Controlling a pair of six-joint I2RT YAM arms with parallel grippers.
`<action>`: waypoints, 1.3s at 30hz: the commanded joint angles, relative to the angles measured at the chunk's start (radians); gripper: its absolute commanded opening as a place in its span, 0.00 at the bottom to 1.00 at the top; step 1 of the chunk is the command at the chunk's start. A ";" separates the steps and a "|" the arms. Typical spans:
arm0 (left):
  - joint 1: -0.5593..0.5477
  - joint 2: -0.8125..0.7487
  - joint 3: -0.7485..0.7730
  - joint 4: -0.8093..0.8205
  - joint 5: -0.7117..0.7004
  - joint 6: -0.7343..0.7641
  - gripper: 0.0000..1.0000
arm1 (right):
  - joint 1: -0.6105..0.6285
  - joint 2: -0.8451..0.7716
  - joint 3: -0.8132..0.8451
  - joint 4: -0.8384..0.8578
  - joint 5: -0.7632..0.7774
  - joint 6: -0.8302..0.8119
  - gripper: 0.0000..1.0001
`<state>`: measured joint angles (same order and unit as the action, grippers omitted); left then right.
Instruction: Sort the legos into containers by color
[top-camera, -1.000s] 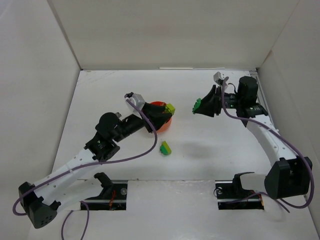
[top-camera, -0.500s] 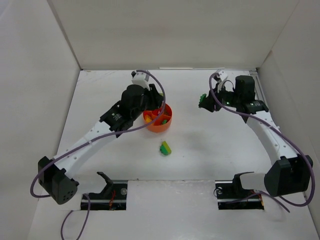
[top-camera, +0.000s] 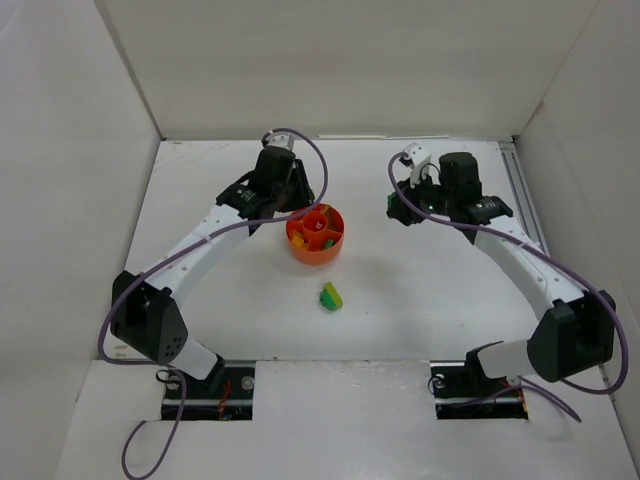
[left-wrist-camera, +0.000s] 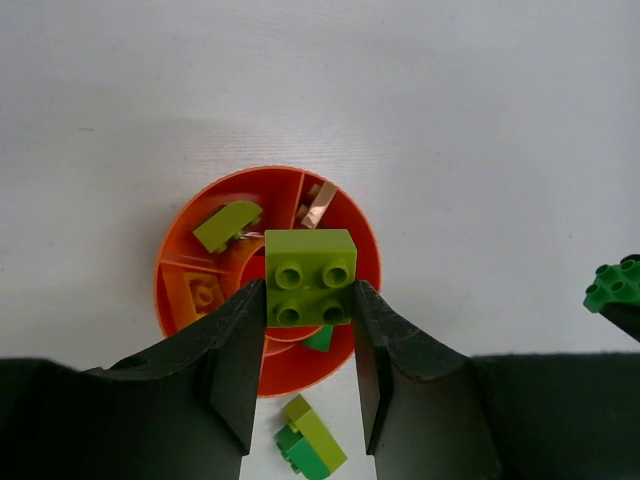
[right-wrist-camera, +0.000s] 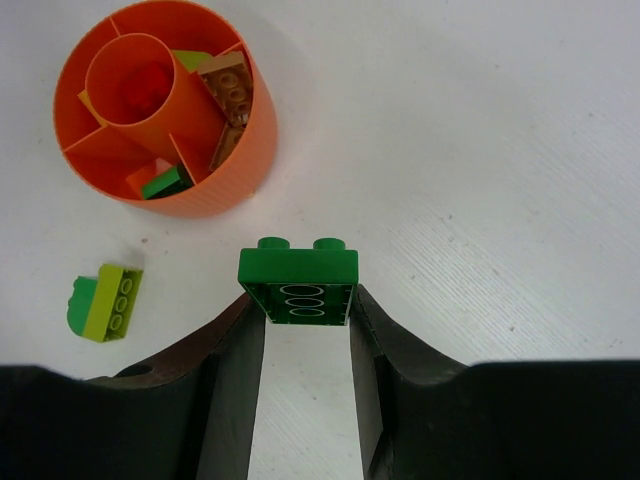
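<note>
The orange dish (top-camera: 316, 252) stands mid-table with its compartments showing. My left gripper (top-camera: 303, 207) hovers over its far side, shut on a lime four-stud lego (left-wrist-camera: 310, 277) above the dish (left-wrist-camera: 368, 252). To the right of the dish, my right gripper (top-camera: 399, 206) is shut on a dark green lego (right-wrist-camera: 298, 275), held above bare table with its hollow underside facing the camera. A stacked green-and-lime lego (top-camera: 330, 296) lies on the table in front of the dish. Inside the dish sit a lime piece (left-wrist-camera: 228, 224), a brown piece (right-wrist-camera: 228, 85) and a green piece (right-wrist-camera: 165, 182).
White walls close in the table on the left, the back and the right. The two arm bases (top-camera: 210, 385) are bolted at the near edge. Purple cables loop off both arms. The stacked lego (right-wrist-camera: 105, 302) lies a short way from the dish (right-wrist-camera: 235, 175).
My left arm has swung down and round to the far side of the dish, carrying the lime lego. My right gripper has come down with the green lego.
</note>
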<state>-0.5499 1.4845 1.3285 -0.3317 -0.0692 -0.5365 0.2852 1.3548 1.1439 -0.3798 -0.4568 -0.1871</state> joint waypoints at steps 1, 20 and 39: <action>0.036 -0.010 0.070 -0.046 0.020 -0.008 0.00 | 0.063 0.016 0.068 0.056 0.107 0.005 0.00; 0.036 0.026 0.092 -0.086 0.029 0.030 0.00 | 0.132 0.072 0.077 0.116 0.107 0.005 0.00; 0.056 0.088 0.120 -0.105 0.011 0.030 0.00 | 0.132 0.112 0.106 0.098 0.116 -0.015 0.00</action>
<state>-0.5053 1.5818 1.3968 -0.4294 -0.0463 -0.5209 0.4076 1.4639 1.1931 -0.3229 -0.3466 -0.1883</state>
